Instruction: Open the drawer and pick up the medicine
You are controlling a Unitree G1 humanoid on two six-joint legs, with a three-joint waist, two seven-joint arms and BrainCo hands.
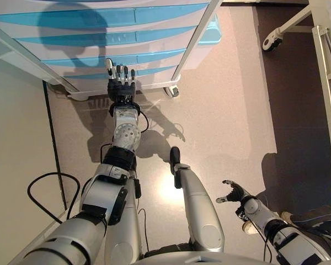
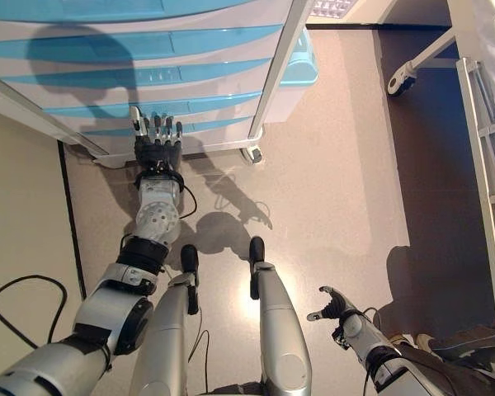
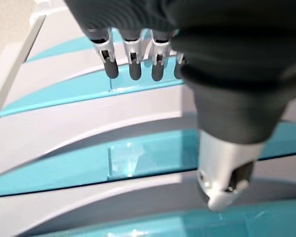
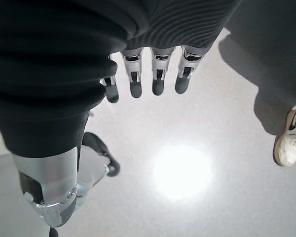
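Note:
A white drawer unit with several blue-fronted drawers stands ahead, all drawers shut. My left hand reaches out to the lower drawers, fingers straight and open, close to the drawer fronts and holding nothing. It also shows in the right eye view. My right hand hangs low at my right side, fingers relaxed and open over bare floor. No medicine shows in any view.
The unit stands on castors in a white frame. A second wheeled white frame and a white rack stand at the right. A black cable loops in the air beside my left arm. A person's shoe is near my right hand.

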